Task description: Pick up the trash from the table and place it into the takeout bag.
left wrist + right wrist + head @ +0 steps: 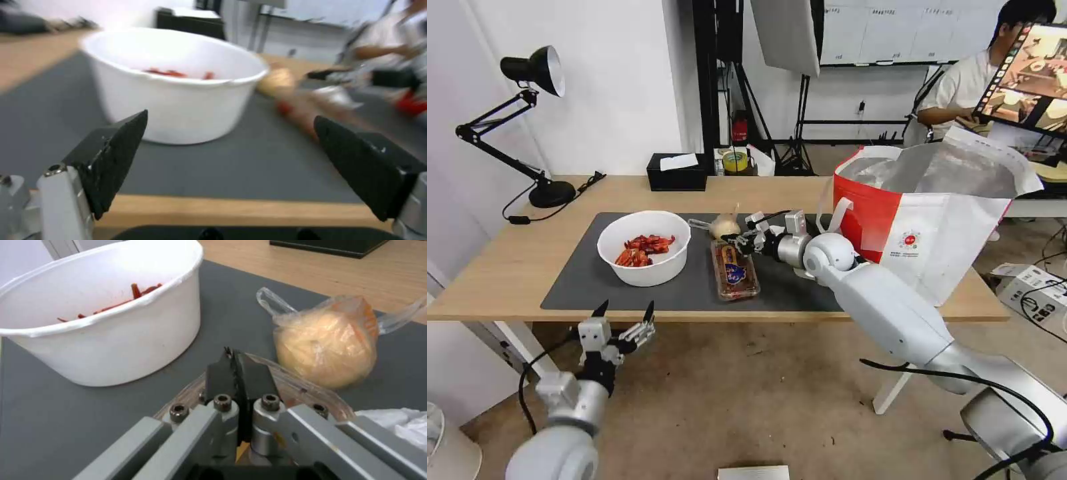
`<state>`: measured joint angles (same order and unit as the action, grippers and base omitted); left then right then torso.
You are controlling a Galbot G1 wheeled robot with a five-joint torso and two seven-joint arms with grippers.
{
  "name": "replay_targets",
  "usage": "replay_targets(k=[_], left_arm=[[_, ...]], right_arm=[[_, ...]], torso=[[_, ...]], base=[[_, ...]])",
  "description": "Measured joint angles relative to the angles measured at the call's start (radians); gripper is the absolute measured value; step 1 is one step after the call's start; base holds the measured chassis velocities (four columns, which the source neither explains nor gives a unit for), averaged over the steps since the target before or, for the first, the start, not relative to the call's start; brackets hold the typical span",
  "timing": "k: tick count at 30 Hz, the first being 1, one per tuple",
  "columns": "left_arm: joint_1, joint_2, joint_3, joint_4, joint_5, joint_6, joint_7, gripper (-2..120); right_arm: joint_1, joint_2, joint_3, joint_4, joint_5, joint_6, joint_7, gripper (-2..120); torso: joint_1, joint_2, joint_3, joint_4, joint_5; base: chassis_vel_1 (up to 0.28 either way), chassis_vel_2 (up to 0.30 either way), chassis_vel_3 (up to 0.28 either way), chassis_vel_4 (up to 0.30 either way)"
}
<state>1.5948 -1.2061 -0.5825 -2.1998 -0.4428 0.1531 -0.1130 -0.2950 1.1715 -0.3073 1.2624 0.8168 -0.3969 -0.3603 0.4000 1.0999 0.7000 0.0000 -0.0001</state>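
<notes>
One bowl [644, 247] – one clamshell [734, 270] – one takeout bag [924, 220].

White wall [620, 80] behind, a black desk lamp [527, 120] arching over at the far left. Bare brownish floor [747, 400] below, and a whiteboard [894, 30] hangs across the back.

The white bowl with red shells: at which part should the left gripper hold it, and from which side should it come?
Probably the rim of the white bowl nearest the left gripper, one finger inside, one outside. The whole bowl is too wide for the open fingers, while the rim is thin. The bowl stands upright on the mat and its near side is free. Keep it level.
</notes>
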Motion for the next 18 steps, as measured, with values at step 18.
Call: replay_targets(k=[18], left_arm=[[-0.292, 0.236, 0.056, 0.047, -1.096, 0.321, -0.013, 100]], right_arm=[[0.002, 0.023, -0.026, -0.004, 0.002, -0.003, 0.0, 0]], torso=[[0.0, 0.0, 0.0, 0.0, -0.0001]], base=[[0.0, 0.0, 0.0, 0.0]])
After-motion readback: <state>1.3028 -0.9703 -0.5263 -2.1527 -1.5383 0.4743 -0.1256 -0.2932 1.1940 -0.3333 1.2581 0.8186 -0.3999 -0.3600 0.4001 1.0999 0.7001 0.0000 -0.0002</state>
